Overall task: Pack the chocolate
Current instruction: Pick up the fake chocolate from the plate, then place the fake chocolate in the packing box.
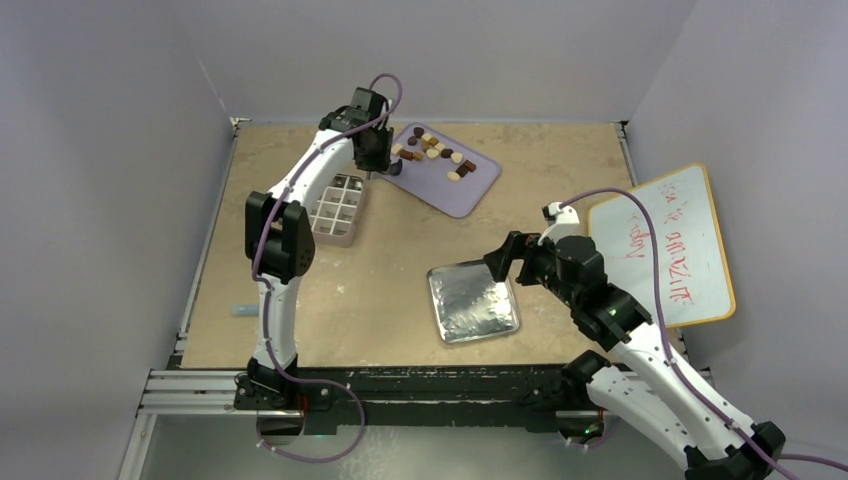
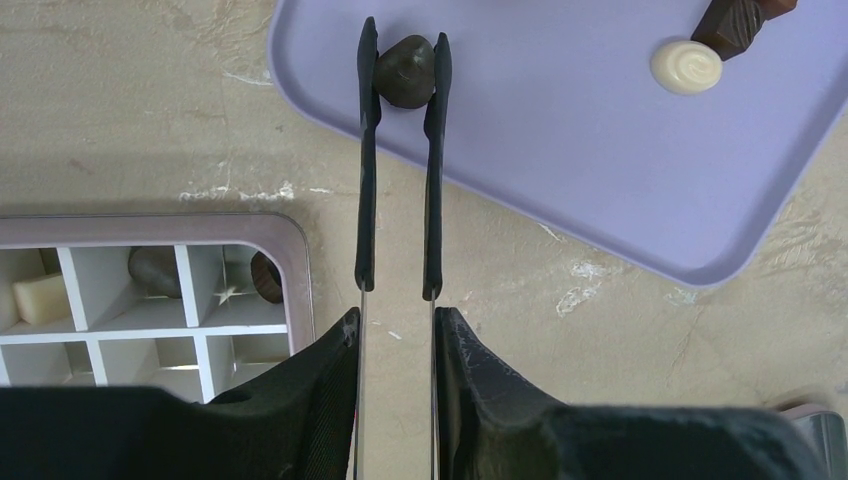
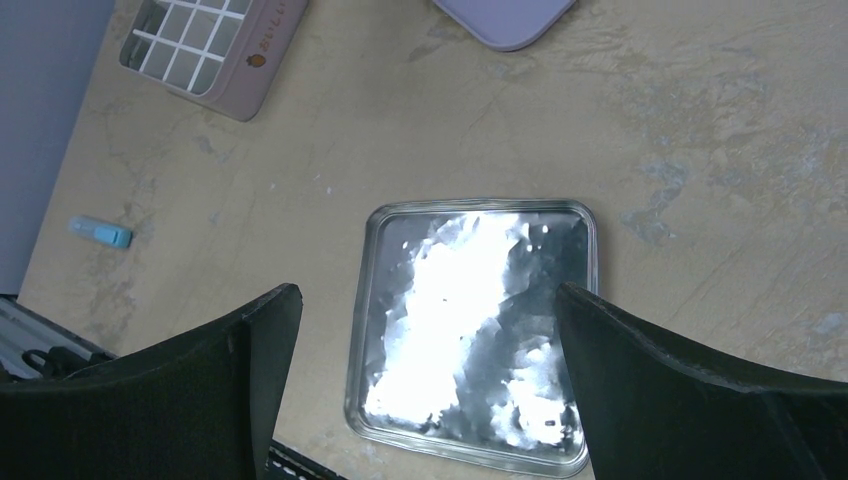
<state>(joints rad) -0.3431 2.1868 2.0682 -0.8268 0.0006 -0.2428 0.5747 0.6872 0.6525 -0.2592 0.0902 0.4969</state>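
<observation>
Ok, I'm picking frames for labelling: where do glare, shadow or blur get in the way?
Right wrist view: the metal tray blows out in white glare at its middle. Left wrist view: the tweezers and the dark chocolate at their tips are sharp; the black fingers near the lens lose detail. Top view: light is even, the chocolates on the purple tray tiny.

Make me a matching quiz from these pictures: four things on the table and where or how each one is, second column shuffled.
1 dark chocolate
2 cream chocolate
3 silver tin
4 divided box

A loose on the purple tray
B pieces in some cells
C pinched in the tweezers
D shiny, below the right gripper

Pairs: 1-C, 2-A, 3-D, 4-B.
</observation>
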